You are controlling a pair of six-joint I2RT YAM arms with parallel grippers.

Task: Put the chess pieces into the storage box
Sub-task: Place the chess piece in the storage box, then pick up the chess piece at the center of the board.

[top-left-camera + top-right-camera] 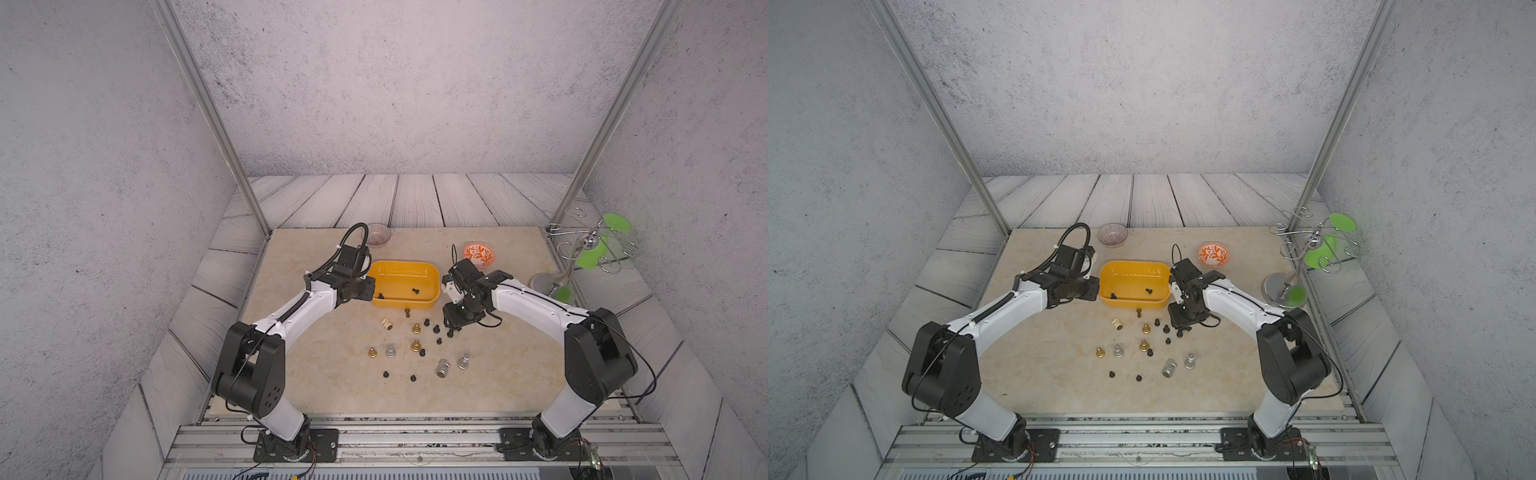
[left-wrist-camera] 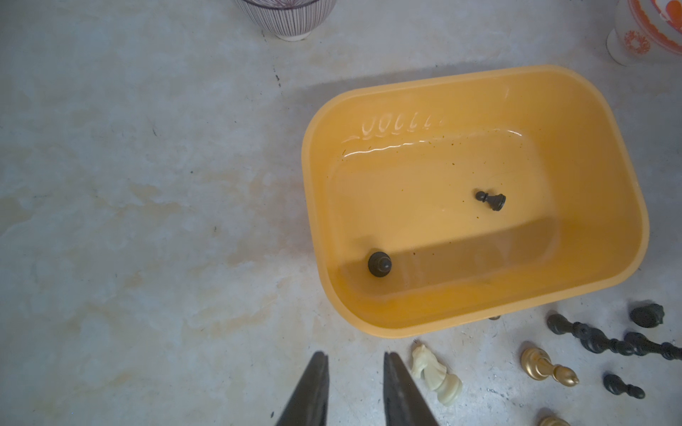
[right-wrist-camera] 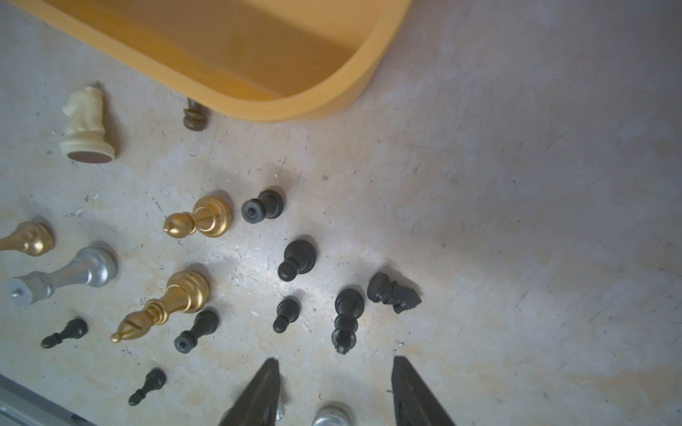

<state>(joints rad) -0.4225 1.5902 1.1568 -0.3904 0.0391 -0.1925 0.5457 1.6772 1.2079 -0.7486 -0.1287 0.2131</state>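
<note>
The storage box [image 1: 405, 262] is a shallow yellow-orange tub at mid table, also in the left wrist view [image 2: 310, 177]. Two black pawns [image 2: 490, 200] [image 2: 379, 264] lie inside it. Other chess pieces stand or lie in front of it: a cream knight [image 1: 387, 323] on its side, gold pieces [image 1: 416, 345], silver pieces [image 1: 443, 368] and several small black ones [image 3: 297, 258]. My left gripper [image 2: 356, 363] hovers at the box's left end, open and empty. My right gripper [image 3: 336, 363] is low over the black pieces by the box's right front corner, open, a black piece [image 3: 347, 317] just ahead of its fingertips.
A ribbed glass bowl [image 1: 377, 235] stands behind the box on the left. An orange-and-white patterned bowl [image 1: 478, 254] sits behind it on the right. A metal stand with green discs [image 1: 590, 249] occupies the far right edge. A small brownish piece [image 1: 407, 311] leans against the box's front wall.
</note>
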